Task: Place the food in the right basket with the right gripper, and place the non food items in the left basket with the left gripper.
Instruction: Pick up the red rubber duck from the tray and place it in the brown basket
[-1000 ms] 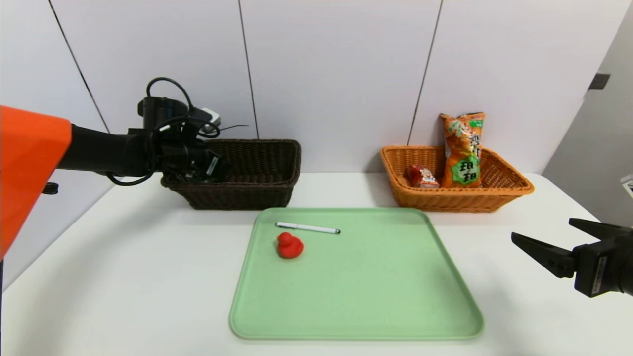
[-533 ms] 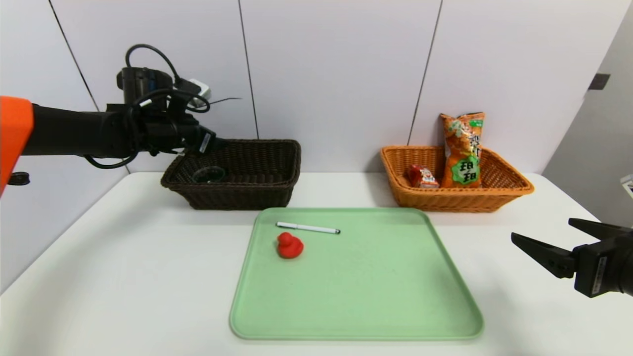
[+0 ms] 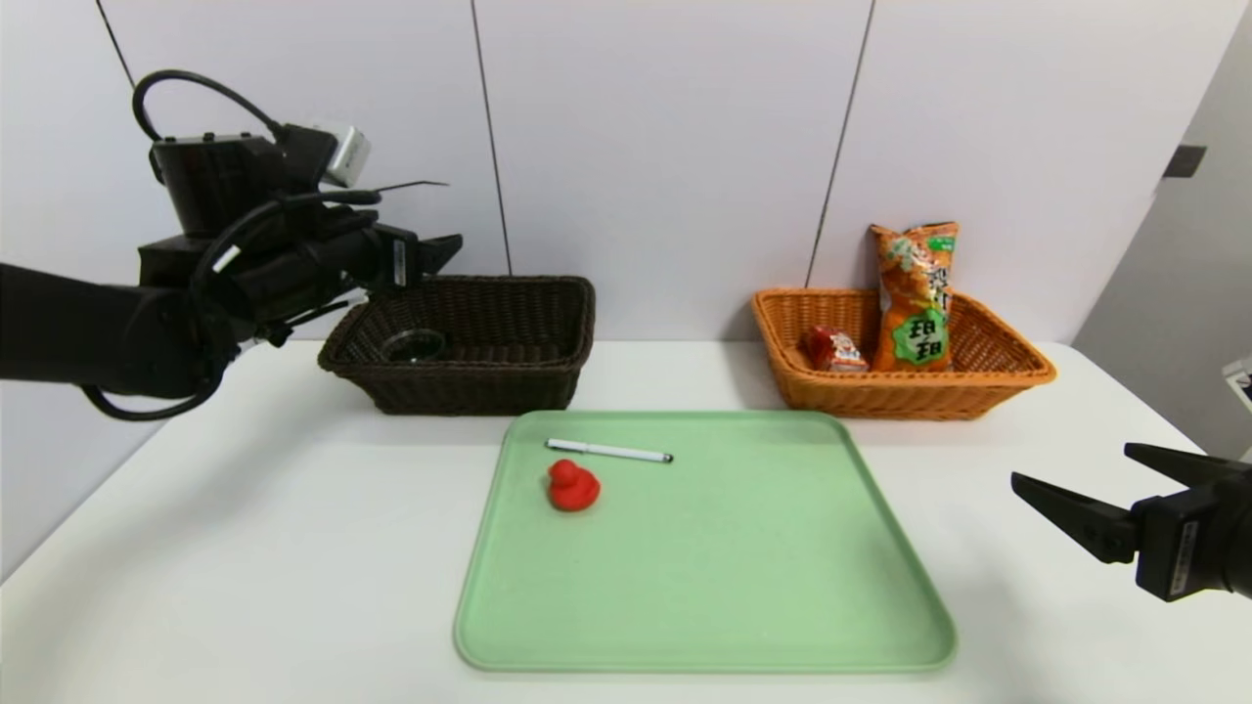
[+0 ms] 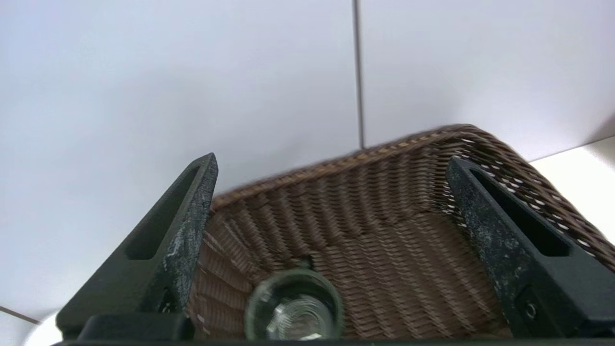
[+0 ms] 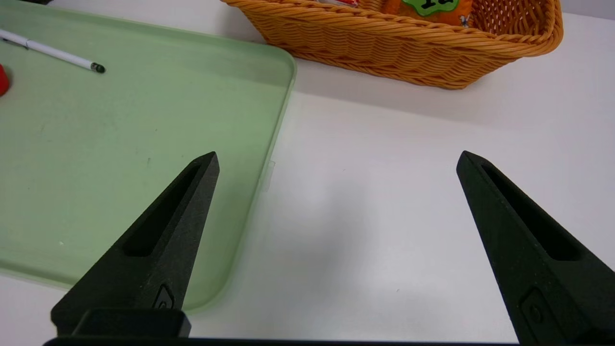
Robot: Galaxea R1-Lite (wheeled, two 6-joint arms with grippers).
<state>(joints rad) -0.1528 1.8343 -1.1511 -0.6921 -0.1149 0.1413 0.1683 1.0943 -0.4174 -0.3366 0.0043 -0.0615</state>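
The clear glass cup [image 3: 415,344] [image 4: 293,312] lies inside the dark brown left basket [image 3: 489,386] [image 4: 384,192]. My left gripper [image 3: 435,249] [image 4: 331,158] hovers open and empty above that basket's left end, clear of the cup. A white pen [image 3: 608,451] [image 5: 53,52] and a red rubber duck [image 3: 572,486] [image 5: 2,79] rest on the green tray [image 3: 734,587]. The orange snack bag [image 3: 917,293] [image 5: 432,7] and the red drink carton [image 3: 833,350] sit in the orange right basket [image 3: 880,396] [image 5: 394,48]. My right gripper [image 3: 1071,463] [image 5: 337,154] is open and empty, low over the table right of the tray.
The tray's [image 5: 120,144] right edge lies just beside the right gripper. Both baskets stand against the white back wall. White tabletop [image 3: 245,548] stretches to the left of the tray.
My left gripper has risen out of the dark basket and drawn back to the left, leaving the glass cup inside. The right arm has barely moved.
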